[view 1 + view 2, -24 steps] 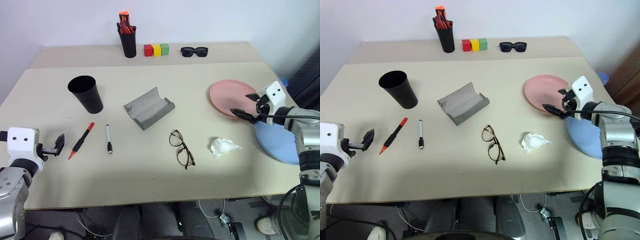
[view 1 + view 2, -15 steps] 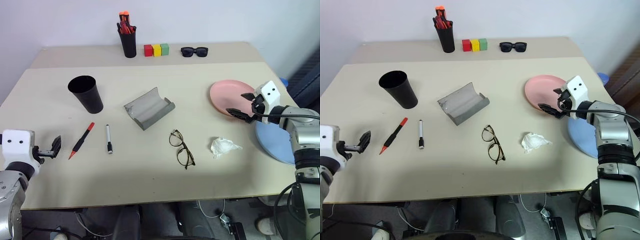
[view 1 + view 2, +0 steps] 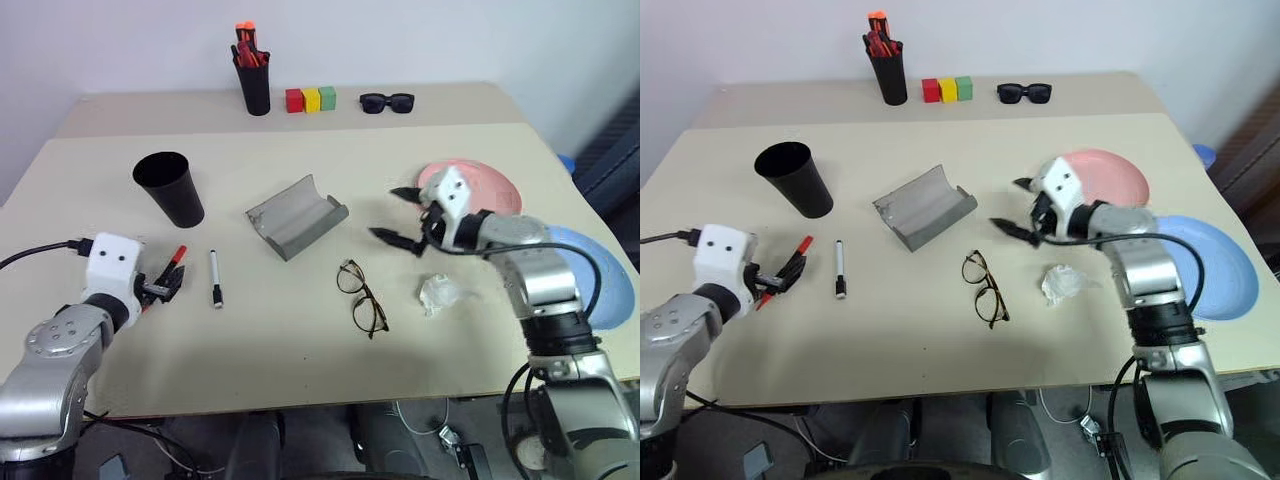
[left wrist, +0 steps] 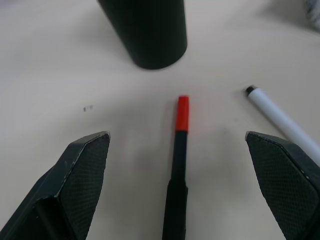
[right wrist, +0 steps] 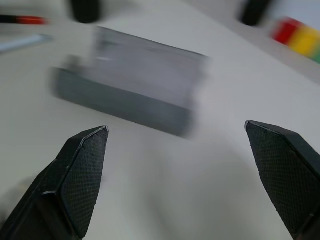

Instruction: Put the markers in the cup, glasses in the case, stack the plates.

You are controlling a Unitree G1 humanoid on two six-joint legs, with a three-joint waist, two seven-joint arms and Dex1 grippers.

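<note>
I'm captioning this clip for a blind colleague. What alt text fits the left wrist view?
The open left gripper straddles the red marker, which lies on the beige table and points toward the black cup. The white marker lies off to one side.

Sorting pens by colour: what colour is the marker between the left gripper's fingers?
Red marker, darker toward the gripper; left wrist view.
</note>
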